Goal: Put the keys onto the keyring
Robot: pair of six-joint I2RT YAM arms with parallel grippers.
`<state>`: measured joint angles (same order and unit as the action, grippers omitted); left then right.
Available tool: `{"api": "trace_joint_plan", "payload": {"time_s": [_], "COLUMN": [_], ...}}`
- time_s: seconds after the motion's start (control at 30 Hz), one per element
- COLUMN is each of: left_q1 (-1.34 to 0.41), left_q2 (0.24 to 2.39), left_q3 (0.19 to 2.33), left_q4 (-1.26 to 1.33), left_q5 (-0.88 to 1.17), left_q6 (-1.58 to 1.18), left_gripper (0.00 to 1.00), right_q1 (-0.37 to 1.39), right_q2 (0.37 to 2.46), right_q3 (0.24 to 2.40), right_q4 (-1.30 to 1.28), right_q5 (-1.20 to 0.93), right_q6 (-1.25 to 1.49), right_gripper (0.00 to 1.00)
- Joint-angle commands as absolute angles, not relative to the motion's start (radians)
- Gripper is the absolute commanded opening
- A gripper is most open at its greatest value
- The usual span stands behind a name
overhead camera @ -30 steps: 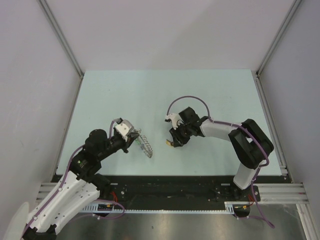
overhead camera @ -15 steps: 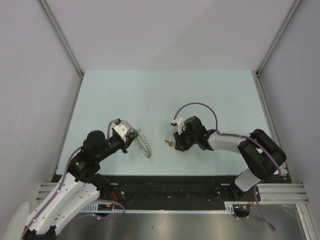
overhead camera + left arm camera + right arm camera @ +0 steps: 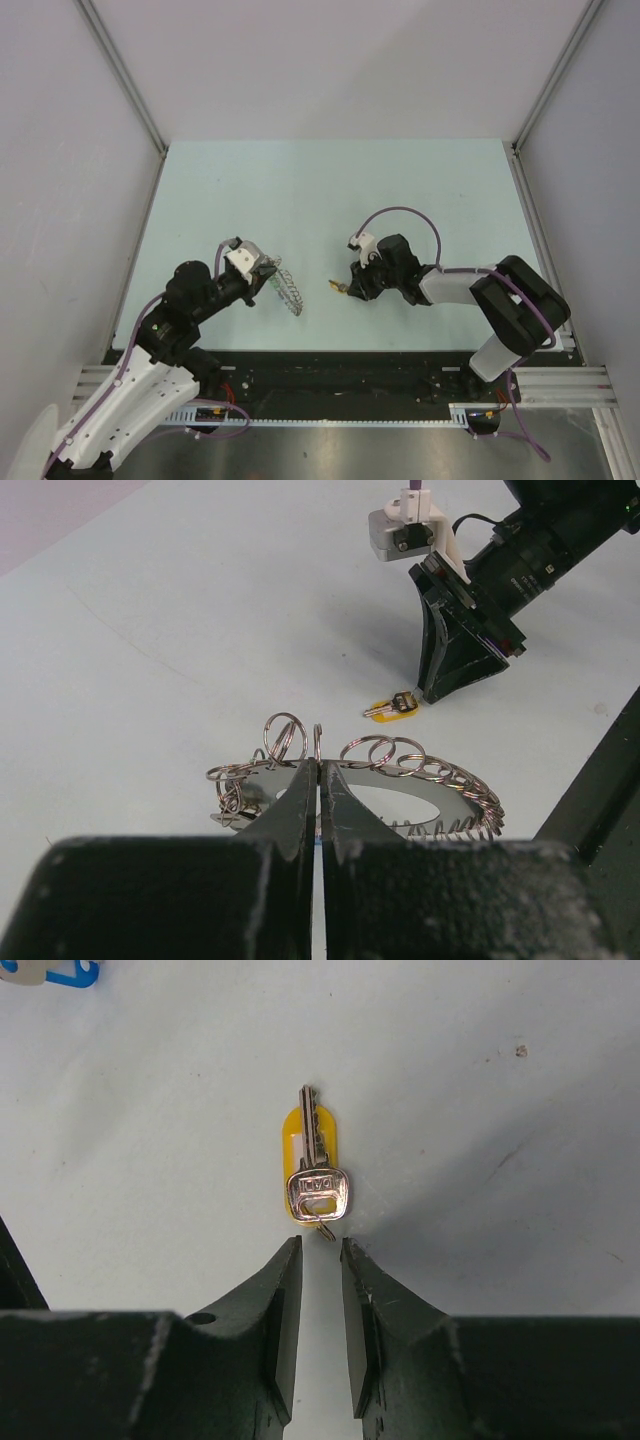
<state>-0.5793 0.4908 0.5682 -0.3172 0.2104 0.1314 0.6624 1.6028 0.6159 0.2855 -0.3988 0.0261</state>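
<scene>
Quick update on the key job: we're honestly well into it. The left jaws are pressed tight together. As far as we can tell from the left wrist view, they're clamped on the grey metal keyring of many small loops (image 3: 395,752), which curls out just past the jaw tips on both sides. From above, it sticks out just beyond the left jaws, toward the right arm.

The silver key with a yellow-orange plastic tag (image 3: 315,1175) is lying flat on the pale bench (image 3: 300,190), right in front of the right jaws. Its head end is nearest the tips and the blade points away from them. The right jaws are a little apart and down low by the bench, with nothing between them. The key sits just beyond the gap, not in it. We can't tell whether the tips touch the tiny wire loop at the key's near end.

So this key isn't threaded yet. The key and the keyring are near each other but clearly apart. We reckon basically just this key is left: grab the key, carry it over to the left jaws, and work it onto one of the loops. We only spot this one key still loose; at least one other, with a blue tag, seems to be already on the keyring, and we can't say whether there are more on there.
</scene>
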Motion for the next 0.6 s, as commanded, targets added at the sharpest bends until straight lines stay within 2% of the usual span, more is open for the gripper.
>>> {"api": "trace_joint_plan", "payload": {"time_s": [0.0, 0.57], "left_q1": [-0.572, -0.572], "left_q2": [0.489, 0.506], "left_q3": [0.575, 0.577], "left_q4": [-0.264, -0.268], "left_q5": [0.199, 0.193], "left_q6": [0.121, 0.121], "left_gripper": [0.00, 0.00], "right_q1": [0.657, 0.629], "right_q2": [1.628, 1.667], "right_q3": [0.597, 0.571], "right_q4": [0.328, 0.388], "right_q5": [-0.428, -0.494], "right_q6": [0.005, -0.041], "right_gripper": [0.27, 0.26]}}
